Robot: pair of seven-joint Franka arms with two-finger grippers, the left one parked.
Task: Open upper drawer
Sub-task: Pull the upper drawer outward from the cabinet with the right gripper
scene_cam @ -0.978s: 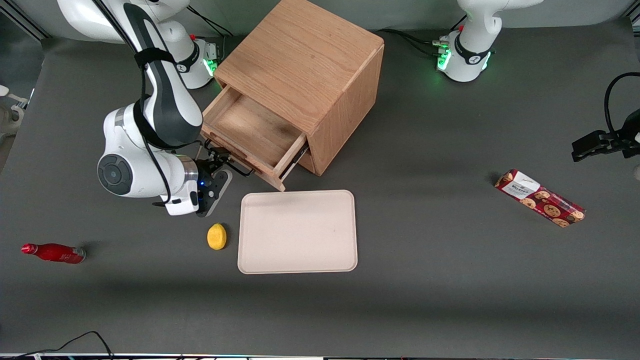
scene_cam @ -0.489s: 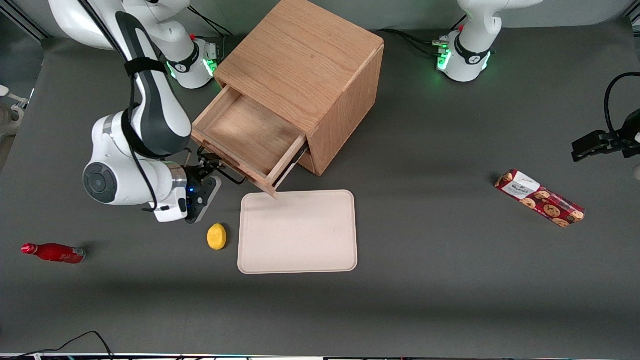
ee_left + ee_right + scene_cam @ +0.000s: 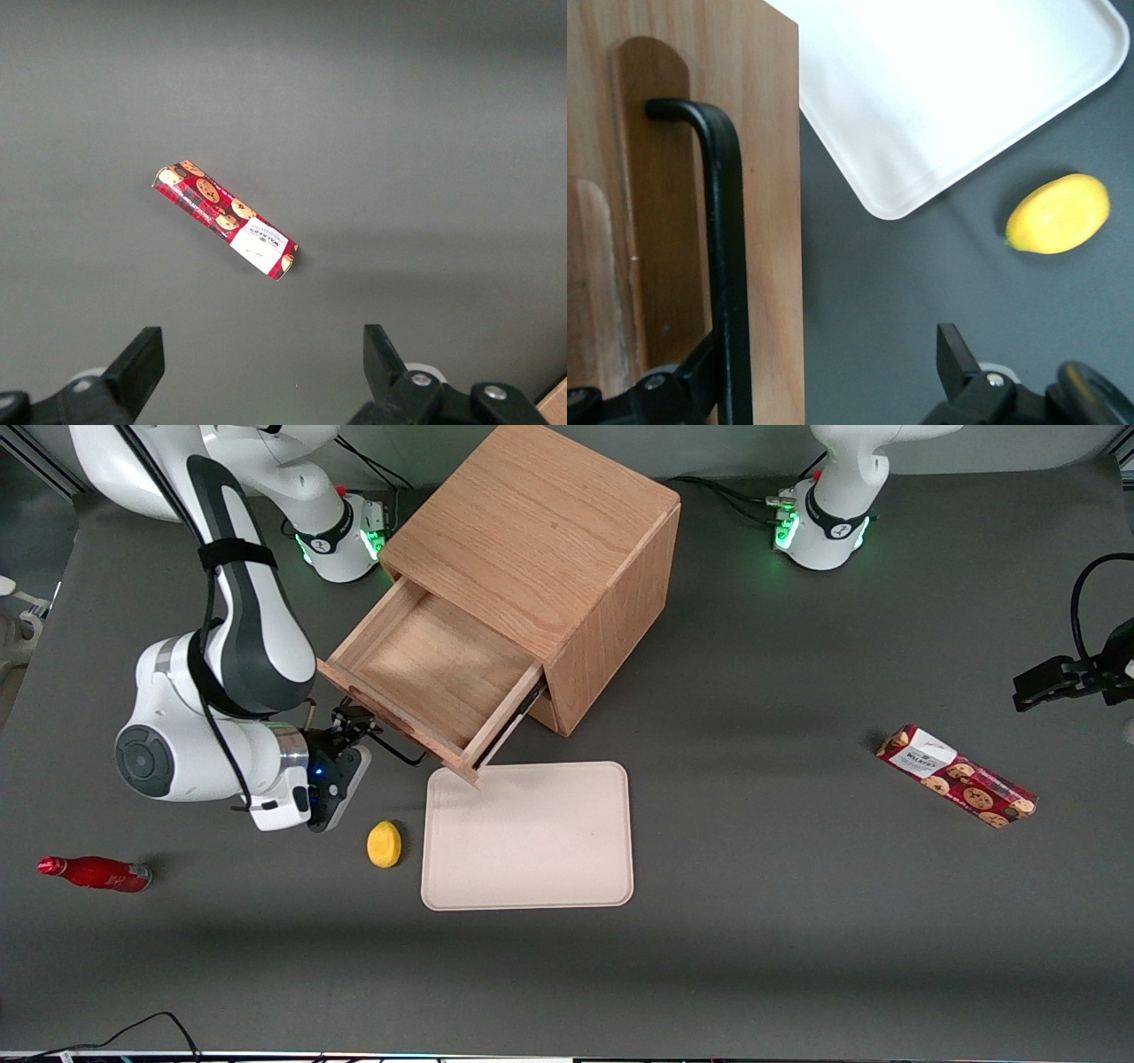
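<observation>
The oak cabinet (image 3: 540, 522) stands at the middle of the table. Its upper drawer (image 3: 425, 664) is pulled well out and its inside is bare. The thin black handle (image 3: 394, 748) is on the drawer's front. My right gripper (image 3: 350, 728) is in front of the drawer, at the handle. In the right wrist view the gripper (image 3: 828, 354) is open, and one finger (image 3: 700, 367) is hooked beside the black handle (image 3: 726, 266) against the drawer front (image 3: 766, 221). The other finger (image 3: 952, 350) is out over the table. The lower drawer is hidden under the upper one.
A beige tray (image 3: 527, 837) lies just nearer the camera than the drawer's corner. A lemon (image 3: 384, 843) lies beside the tray, close to the gripper. A red bottle (image 3: 93, 873) lies toward the working arm's end, a cookie box (image 3: 957, 775) toward the parked arm's end.
The upper drawer has slid farther out of the cabinet. My right gripper and wrist have moved with the handle, away from the cabinet and toward the working arm's end.
</observation>
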